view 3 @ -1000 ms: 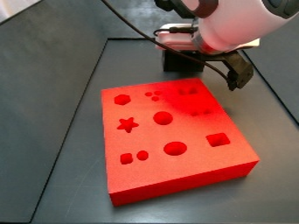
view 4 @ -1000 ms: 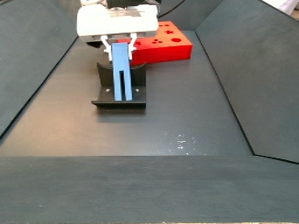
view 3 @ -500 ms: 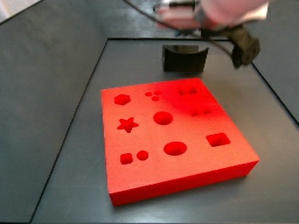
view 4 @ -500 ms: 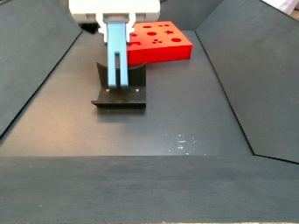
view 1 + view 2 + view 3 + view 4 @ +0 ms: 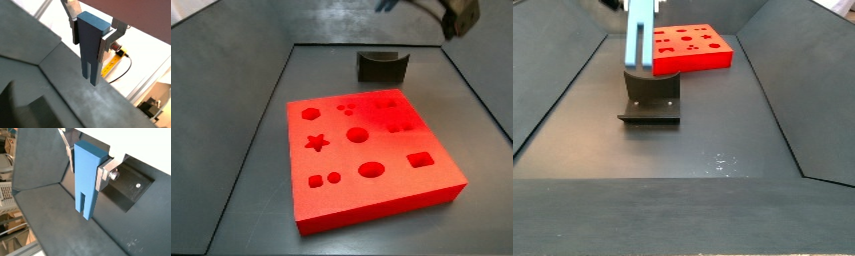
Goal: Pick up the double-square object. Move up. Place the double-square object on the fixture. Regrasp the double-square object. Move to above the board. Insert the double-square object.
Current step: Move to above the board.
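My gripper (image 5: 90,31) is shut on the double-square object (image 5: 91,50), a long blue-grey bar with a slot in its lower end. Both wrist views show it hanging straight down between the silver fingers (image 5: 104,174). In a side view the bar (image 5: 641,35) hangs high above the fixture (image 5: 651,100) and runs out of the top of the picture. The gripper itself is above that view. The fixture (image 5: 381,66) stands bare behind the red board (image 5: 372,150). The board also shows in a side view (image 5: 694,48) beyond the fixture.
Dark sloping walls (image 5: 567,90) enclose the floor on both sides. A dark part of the arm's wrist (image 5: 457,16) shows at the top edge. The fixture's dark plate (image 5: 130,190) lies below the bar. A yellow tape and cable (image 5: 115,62) lie outside the wall.
The gripper has risen straight up with the bar, lifting it off the fixture. The hand has left the top of both side views. The fixture is now uncovered.
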